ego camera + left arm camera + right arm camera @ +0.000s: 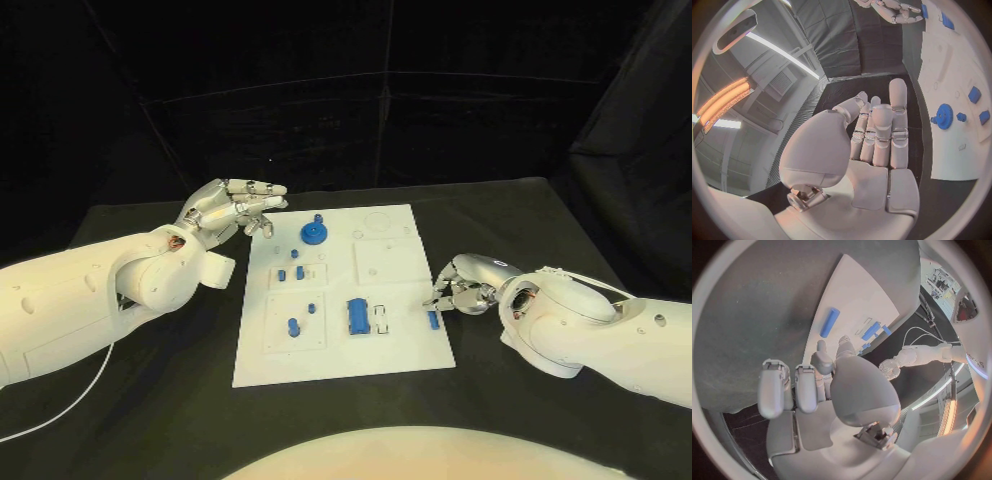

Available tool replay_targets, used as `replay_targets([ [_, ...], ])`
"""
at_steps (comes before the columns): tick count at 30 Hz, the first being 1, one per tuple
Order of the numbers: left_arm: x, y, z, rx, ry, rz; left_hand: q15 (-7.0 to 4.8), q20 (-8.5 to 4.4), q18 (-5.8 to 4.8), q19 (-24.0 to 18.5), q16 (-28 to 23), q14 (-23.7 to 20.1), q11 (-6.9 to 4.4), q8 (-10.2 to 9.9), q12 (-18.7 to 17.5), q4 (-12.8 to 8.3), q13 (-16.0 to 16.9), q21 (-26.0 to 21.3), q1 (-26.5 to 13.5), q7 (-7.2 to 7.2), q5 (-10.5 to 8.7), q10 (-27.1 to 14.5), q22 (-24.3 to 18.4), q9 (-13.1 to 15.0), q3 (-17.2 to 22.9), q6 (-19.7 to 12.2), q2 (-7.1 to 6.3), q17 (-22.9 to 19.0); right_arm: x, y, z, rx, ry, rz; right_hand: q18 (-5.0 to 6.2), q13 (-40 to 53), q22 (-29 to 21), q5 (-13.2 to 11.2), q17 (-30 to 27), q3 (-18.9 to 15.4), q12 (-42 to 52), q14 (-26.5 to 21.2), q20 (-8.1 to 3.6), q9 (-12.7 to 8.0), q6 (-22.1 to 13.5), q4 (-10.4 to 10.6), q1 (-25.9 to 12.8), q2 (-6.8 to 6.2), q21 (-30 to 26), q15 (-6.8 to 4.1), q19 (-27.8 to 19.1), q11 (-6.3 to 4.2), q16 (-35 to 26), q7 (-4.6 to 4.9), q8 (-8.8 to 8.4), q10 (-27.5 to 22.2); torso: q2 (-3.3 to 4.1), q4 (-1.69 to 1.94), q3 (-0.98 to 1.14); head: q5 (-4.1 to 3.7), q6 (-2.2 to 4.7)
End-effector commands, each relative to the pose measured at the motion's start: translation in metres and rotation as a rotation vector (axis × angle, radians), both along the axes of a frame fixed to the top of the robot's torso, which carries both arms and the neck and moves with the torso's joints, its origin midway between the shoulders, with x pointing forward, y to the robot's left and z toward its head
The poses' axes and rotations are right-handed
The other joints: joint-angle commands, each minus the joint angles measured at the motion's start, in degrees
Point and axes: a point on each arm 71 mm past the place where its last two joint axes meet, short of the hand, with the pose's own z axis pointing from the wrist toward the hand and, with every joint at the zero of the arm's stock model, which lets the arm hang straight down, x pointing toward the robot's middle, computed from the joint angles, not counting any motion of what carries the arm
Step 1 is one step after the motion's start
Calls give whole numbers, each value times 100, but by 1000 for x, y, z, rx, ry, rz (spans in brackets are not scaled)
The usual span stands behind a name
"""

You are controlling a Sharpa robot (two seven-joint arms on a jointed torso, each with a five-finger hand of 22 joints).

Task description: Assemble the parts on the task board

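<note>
task board [389, 345]: white plate mid-table, blue parts on it (a gear [315, 234] near the far edge) | left hand [231, 210]: fingers spread, holding nothing, raised beside the board's far-left corner | right hand [464, 286]: curled in, empty, by a blue bar [433, 319] at the board's right edge

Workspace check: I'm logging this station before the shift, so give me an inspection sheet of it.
Surface: black table, covered in dark cloth.
Job's things: white board mid-table; blue gear at its far end; small blue parts down its left side; blue block near middle; blue bar at its right edge.
Clutter: nothing seen.
Hands: left hand raised by the board's far left corner, fingers apart, holding nothing; right hand raised beside the bar, grip cannot be told.
Cables: white cable under the left arm.
Surroundings: black curtains.
</note>
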Motion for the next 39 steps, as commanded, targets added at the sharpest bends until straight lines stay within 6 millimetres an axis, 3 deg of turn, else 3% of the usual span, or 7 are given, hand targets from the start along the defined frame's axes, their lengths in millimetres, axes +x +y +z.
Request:
replay_targets([
  [1, 0, -1, 1, -13, -3, -9, -6, 13, 75, 11, 16, -53, -5, 10, 27, -6, 7, -23, -5, 36, 15, -46, -6, -7, -25, -15, 3, -5, -1, 3, -4, -88, 28, 33, -75, -7, 248, -41, 33, -49, -35, 326, 28, 10, 51, 10, -66, -20, -15, 7, 81, -11, -36, 1, 37, -41, 0, 13, -6, -12, -1],
  [27, -1, 1, -1, -11, 3, -10, -5, 14, 75, 11, 16, -57, -4, 11, 32, -3, 6, -26, -11, 35, 15, -51, -9, -7, -32, -16, 4, -10, -4, 14, -7, -196, 10, 93, -73, -31, 237, -116, -1, -98, -76, 318, 3, 57, 114, -11, 40, -115, -28, -19, 74, -41, -62, -33, 108, -58, 1, 7, -5, 0, -18],
  [39, -1, 1, -2, -11, 7, -11, -5, 14, 75, 11, 16, -57, -4, 11, 32, -3, 6, -26, -11, 35, 15, -51, -9, -7, -32, -16, 4, -10, -11, 22, -9, -255, 44, 143, -78, -38, 253, -64, 2, -76, -97, 319, -10, 101, 102, -187, 345, -187, -25, -28, 80, -48, -72, -36, 155, -69, 0, 5, -8, 0, -22],
])
